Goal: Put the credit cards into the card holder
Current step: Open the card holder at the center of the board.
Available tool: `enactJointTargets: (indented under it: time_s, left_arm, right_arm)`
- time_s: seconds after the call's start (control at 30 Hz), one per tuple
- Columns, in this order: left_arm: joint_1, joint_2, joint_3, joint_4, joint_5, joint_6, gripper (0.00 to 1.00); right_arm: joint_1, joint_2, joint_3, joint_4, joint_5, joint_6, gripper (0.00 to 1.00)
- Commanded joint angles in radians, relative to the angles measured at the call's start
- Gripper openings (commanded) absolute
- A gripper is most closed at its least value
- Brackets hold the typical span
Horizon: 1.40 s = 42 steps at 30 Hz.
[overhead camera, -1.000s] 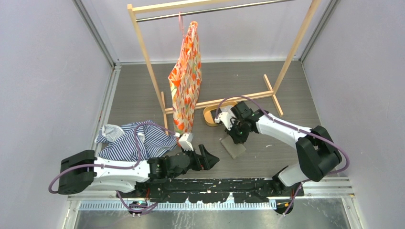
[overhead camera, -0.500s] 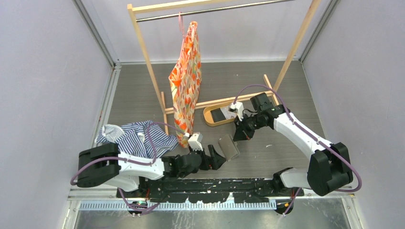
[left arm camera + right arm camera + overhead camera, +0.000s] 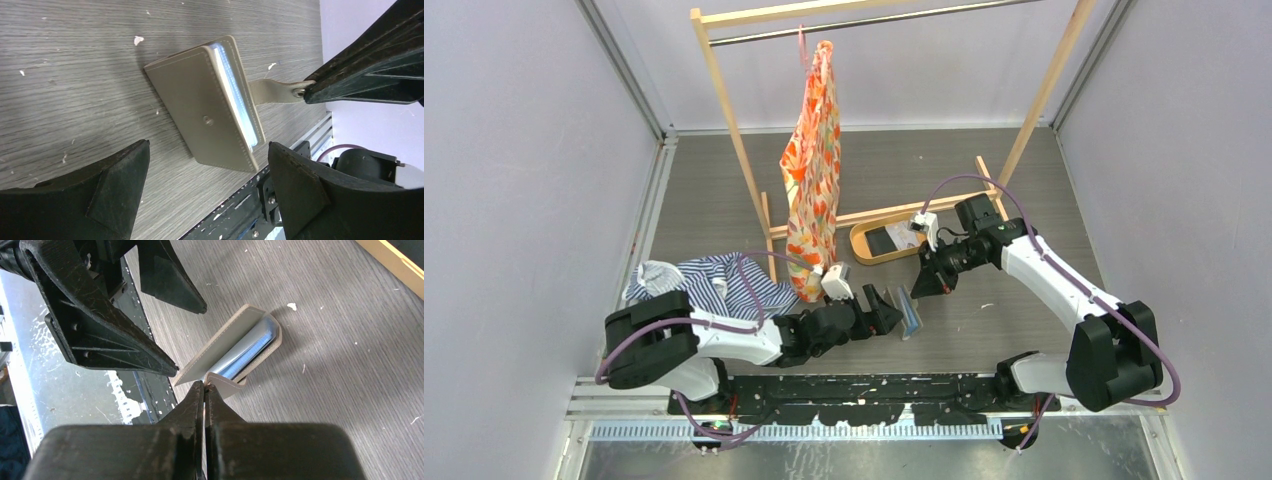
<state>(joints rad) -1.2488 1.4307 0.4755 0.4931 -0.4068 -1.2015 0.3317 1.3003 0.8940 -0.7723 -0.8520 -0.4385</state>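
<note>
The taupe card holder [image 3: 910,313] stands on its edge on the table, its covers slightly apart with the bluish sleeves [image 3: 239,95] showing between them. My right gripper [image 3: 204,385] is shut on its snap tab [image 3: 274,92], holding the tab out sideways. My left gripper [image 3: 209,146] is open and wide just short of the holder, one finger [image 3: 119,186] on each side and touching nothing. Further back, a black credit card [image 3: 885,240] and a pale credit card [image 3: 910,233] lie in the oval wooden tray [image 3: 861,251].
A wooden clothes rack [image 3: 729,130] stands at the back with an orange floral garment [image 3: 812,180] hanging from it. A striped shirt [image 3: 714,285] lies crumpled at the left. The black base rail [image 3: 235,215] runs close by the holder.
My left gripper has reached right and forward, up to the card holder. My right gripper pulled the tab, and the holder went from lying flat to standing on edge with its sleeves showing.
</note>
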Motion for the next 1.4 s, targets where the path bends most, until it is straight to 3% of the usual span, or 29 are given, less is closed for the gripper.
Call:
enactJointTargets:
  time_s: [0.0, 0.13, 0.27, 0.47, 0.67, 0.87, 1.0, 1.17, 1.37]
  left_arm:
    - [0.001, -0.006, 0.039, -0.006, -0.006, -0.019, 0.89]
    - [0.002, -0.016, 0.037, -0.073, -0.033, -0.048, 0.87]
    - [0.002, -0.015, 0.066, -0.252, -0.075, -0.100, 0.84]
    - [0.004, -0.017, 0.059, -0.297, -0.097, -0.096, 0.82]
    - [0.005, -0.056, 0.055, -0.433, -0.135, -0.127, 0.71]
    - [0.004, -0.134, 0.031, -0.417, -0.130, -0.036, 0.70]
    - [0.005, -0.172, 0.009, -0.273, -0.060, 0.072, 0.70]
    - [0.004, -0.144, 0.019, -0.181, -0.012, 0.091, 0.64]
    - [0.006, -0.075, 0.058, -0.139, 0.016, 0.090, 0.55]
  right_arm:
    - [-0.001, -0.029, 0.034, -0.004, -0.053, -0.010, 0.01]
    - [-0.001, -0.025, 0.032, 0.012, -0.029, 0.006, 0.01]
    - [-0.007, -0.026, 0.036, 0.005, -0.031, 0.000, 0.01]
    - [-0.008, -0.053, 0.032, -0.024, -0.111, -0.043, 0.01]
    - [-0.020, -0.025, 0.017, 0.067, 0.061, 0.052, 0.01]
    - [-0.027, 0.045, 0.029, 0.066, 0.184, 0.073, 0.01]
    - [-0.028, 0.070, 0.025, 0.090, 0.278, 0.107, 0.01]
    - [-0.027, 0.166, 0.032, 0.127, 0.582, 0.151, 0.01]
    - [-0.027, 0.296, 0.071, 0.062, 0.679, 0.144, 0.02]
